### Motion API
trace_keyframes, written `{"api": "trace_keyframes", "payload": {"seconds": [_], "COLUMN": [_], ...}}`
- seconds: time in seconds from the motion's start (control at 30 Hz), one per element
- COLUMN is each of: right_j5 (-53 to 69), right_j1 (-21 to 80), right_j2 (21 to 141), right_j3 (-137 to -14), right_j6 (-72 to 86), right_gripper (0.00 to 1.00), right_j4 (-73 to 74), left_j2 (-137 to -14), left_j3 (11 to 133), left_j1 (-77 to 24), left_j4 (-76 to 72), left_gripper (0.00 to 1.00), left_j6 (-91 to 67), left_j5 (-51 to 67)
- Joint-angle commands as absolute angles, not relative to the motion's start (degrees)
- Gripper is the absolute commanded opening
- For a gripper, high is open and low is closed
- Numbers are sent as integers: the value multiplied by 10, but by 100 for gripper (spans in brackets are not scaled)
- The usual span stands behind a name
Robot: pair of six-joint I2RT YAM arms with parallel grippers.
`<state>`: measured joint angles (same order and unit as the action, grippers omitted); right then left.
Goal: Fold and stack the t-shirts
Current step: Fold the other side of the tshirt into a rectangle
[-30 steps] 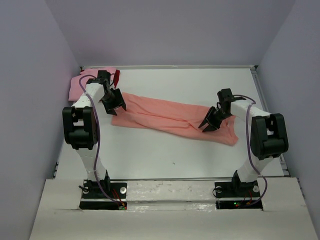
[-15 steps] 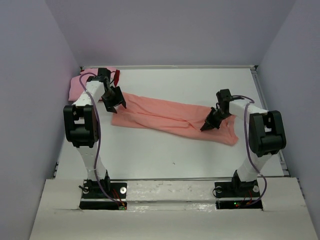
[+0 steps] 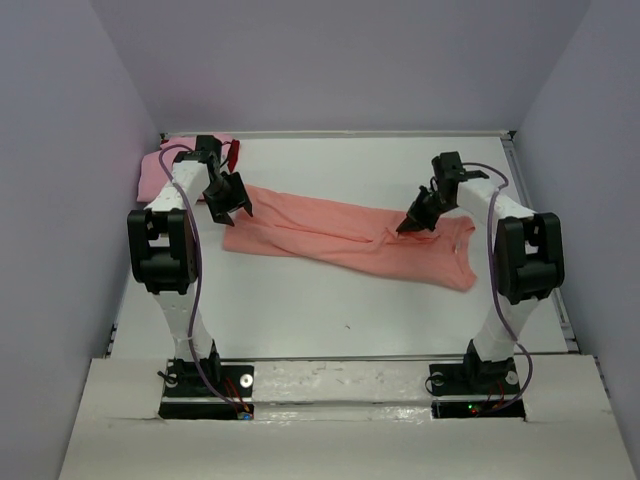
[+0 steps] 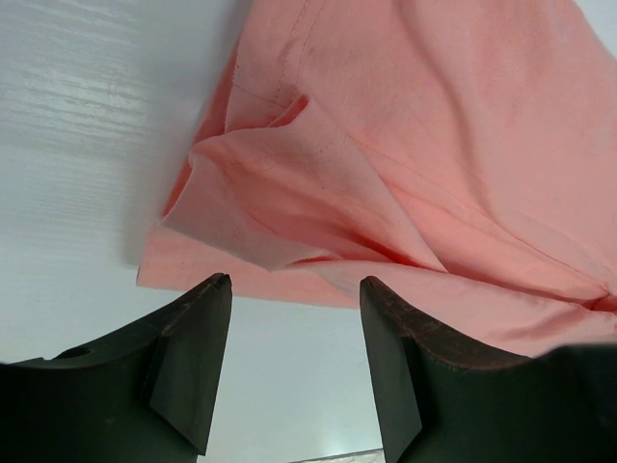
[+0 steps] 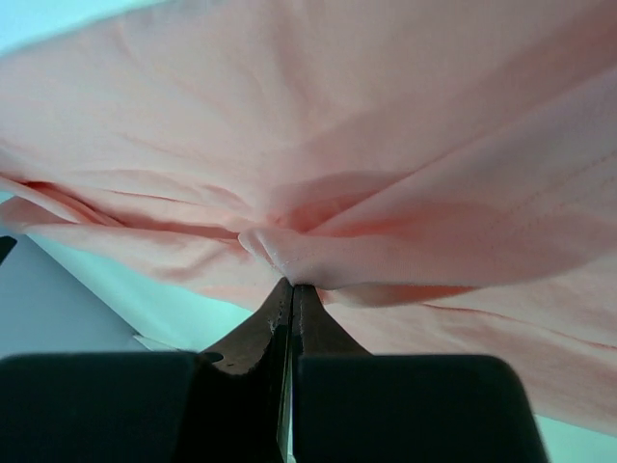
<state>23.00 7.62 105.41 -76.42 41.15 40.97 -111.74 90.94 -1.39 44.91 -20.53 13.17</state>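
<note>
Overhead and close wrist views share the t-shirt (image 3: pixel 330 232).

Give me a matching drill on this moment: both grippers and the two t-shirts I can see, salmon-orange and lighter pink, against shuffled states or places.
1. left gripper
2. right gripper
3. salmon-orange cotton t-shirt
4. lighter pink cotton t-shirt

A. at the far left corner of the white table
B. jaws shut on a pinched fold
C. stretched across the table's middle
D. jaws open, holding nothing

Pairs: 1-D, 2-B, 3-C, 4-A
</note>
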Motion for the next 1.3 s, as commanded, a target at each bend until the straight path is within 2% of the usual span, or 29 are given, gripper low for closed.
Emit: {"api": "trace_keyframes", "payload": {"seconds": [0.0, 0.47, 0.87, 0.93, 0.97, 1.0, 1.13, 1.27], "right_j5": [235, 243, 246, 250, 251, 253, 225, 213], "right_j1": [82, 87, 87, 87, 87, 87, 87, 87], "right_j2": [1078, 1202, 1237, 1253, 1259, 1271, 1258, 1243], "right_j3": [-805, -975, -1004, -1009, -1014, -1019, -1030, -1049], "right_j6": [406, 404, 401, 396, 394, 392, 385, 368], "right_gripper": [0, 0, 0, 19, 38, 46, 68, 69], "right_j4": [423, 436, 428, 418, 420, 422, 425, 434], "left_j2": [-1117, -1121, -1131, -1131, -1132, -1131, -1130, -1130], "left_j3": [933, 942, 956, 953, 952, 952, 953, 949], "left_j1": [-11, -11, -11, -11, -11, -11, -11, -11], "left_j4": [462, 473, 474, 473, 472, 473, 473, 471], "left_gripper": [66, 66, 66, 66, 66, 66, 66, 66], "left_j6": [-200, -194, -197, -197, -197, -196, -194, -195], "left_j5": [136, 134, 137, 139, 140, 141, 140, 141]}}
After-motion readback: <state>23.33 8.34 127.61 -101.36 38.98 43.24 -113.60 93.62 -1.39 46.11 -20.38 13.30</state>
